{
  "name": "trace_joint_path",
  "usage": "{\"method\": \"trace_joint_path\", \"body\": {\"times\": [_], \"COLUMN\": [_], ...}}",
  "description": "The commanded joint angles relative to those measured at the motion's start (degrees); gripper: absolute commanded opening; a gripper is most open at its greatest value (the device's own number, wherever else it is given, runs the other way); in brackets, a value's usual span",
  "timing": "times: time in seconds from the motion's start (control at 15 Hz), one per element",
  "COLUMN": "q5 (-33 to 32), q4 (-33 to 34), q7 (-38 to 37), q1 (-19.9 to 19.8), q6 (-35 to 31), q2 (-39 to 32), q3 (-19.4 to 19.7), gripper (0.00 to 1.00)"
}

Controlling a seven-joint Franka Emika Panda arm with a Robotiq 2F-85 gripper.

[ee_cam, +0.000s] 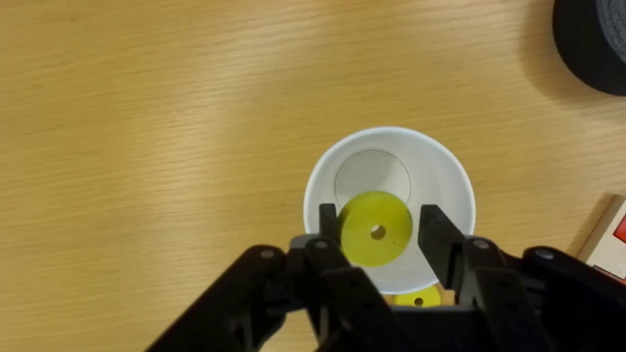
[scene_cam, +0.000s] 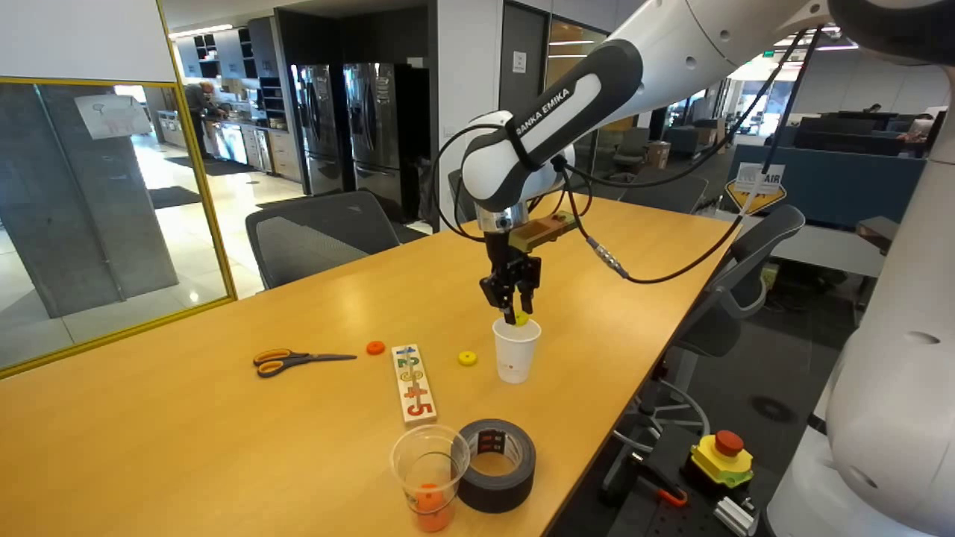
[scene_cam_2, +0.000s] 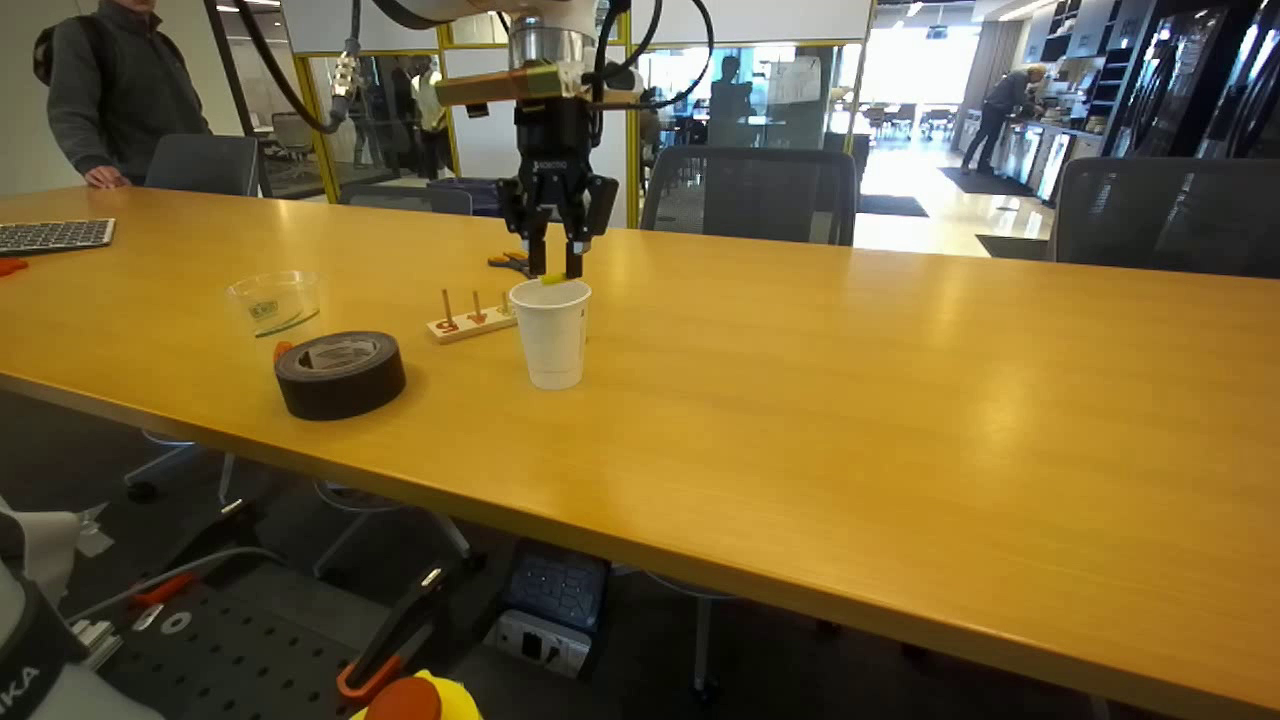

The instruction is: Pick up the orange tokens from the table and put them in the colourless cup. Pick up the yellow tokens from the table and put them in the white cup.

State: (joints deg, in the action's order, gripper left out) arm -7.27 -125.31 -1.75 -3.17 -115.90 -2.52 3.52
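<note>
Just over the mouth of the white cup (scene_cam: 515, 356), my gripper (ee_cam: 380, 215) points down with its jaws apart. A yellow token (ee_cam: 371, 252) lies flat between the fingers, close against the left finger in the wrist view; a gap parts it from the right finger (ee_cam: 435, 234). What I see of the cup's floor is bare. Another yellow token (scene_cam: 467, 359) rests on the table beside the white cup. Further off lies an orange token (scene_cam: 375, 347). The colourless cup (scene_cam: 406, 455) stands upright with orange tokens (scene_cam: 431, 514) inside.
Black tape roll (scene_cam: 515, 488) sits right by the colourless cup. A numbered peg board (scene_cam: 412, 384) lies between the loose orange and yellow tokens. Scissors (scene_cam: 274, 362) are farther out. A keyboard (scene_cam_2: 55, 236) and a person (scene_cam_2: 125, 90) show at the table's far end.
</note>
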Motion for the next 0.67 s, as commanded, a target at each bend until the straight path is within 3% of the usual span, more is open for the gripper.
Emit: {"method": "trace_joint_path", "body": {"times": [0.0,0.13,0.2,0.6], "q5": [1.04,0.61,0.23,3.82], "q4": [-0.67,-0.82,-0.73,-1.11], "q7": [0.50,1.11,1.81,13.35], "q1": [0.09,0.45,0.68,2.34], "q6": [0.33,-1.33,-2.15,-10.51], "q2": [1.53,1.91,1.92,0.07], "q3": [-0.22,-0.66,-0.96,-3.48], "gripper": [0.81,0.97,1.00,1.00]}}
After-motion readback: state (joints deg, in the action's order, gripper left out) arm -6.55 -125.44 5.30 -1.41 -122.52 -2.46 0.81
